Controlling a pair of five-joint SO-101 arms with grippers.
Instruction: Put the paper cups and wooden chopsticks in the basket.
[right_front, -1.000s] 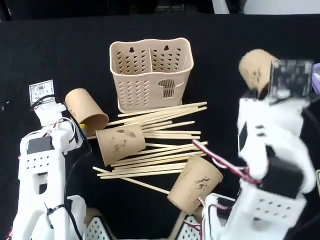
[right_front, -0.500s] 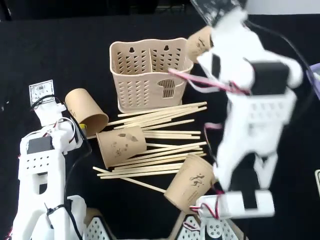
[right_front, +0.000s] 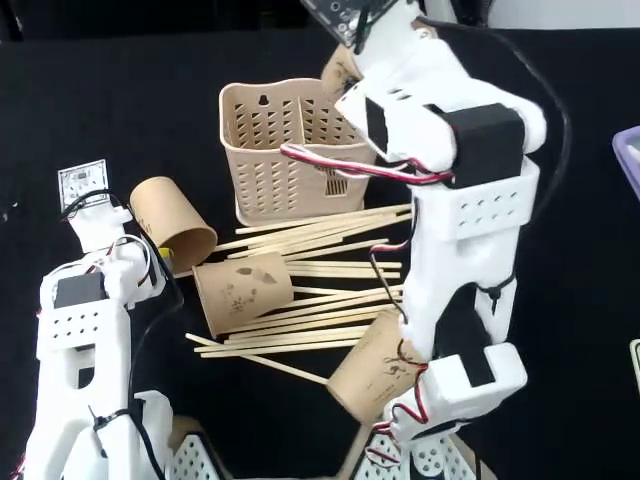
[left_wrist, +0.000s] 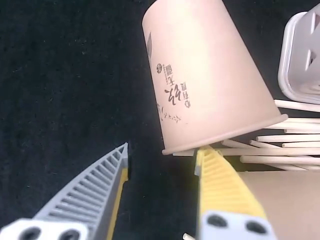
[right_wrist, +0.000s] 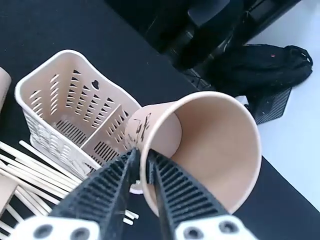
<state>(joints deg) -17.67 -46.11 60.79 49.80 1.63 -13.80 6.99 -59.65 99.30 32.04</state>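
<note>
Cup (right_wrist: 210, 145) in right hand (right_wrist: 141, 155) now by basket (right_wrist: 47, 100) (leftward shift)

Largely screened by the right arm (right_front: 470, 210) in the high view: held paper cup (right_front: 338, 75), one side of the basket (right_front: 290, 140), ends of the chopsticks (right_front: 320, 237). Cropped at the left wrist view's edge: basket corner, lying cup (left_wrist: 280, 200).

Looking like a robotics lab or workroom: showing a black cloth-covered table (right_front: 130, 110), carrying two white plastic robot arms (right_front: 75, 340) with bare red wiring, bearing a small square bare circuit board (right_front: 82, 183), neighbouring a black fabric bag (right_wrist: 272, 67) lying on pale floor (right_wrist: 300, 150).
</note>
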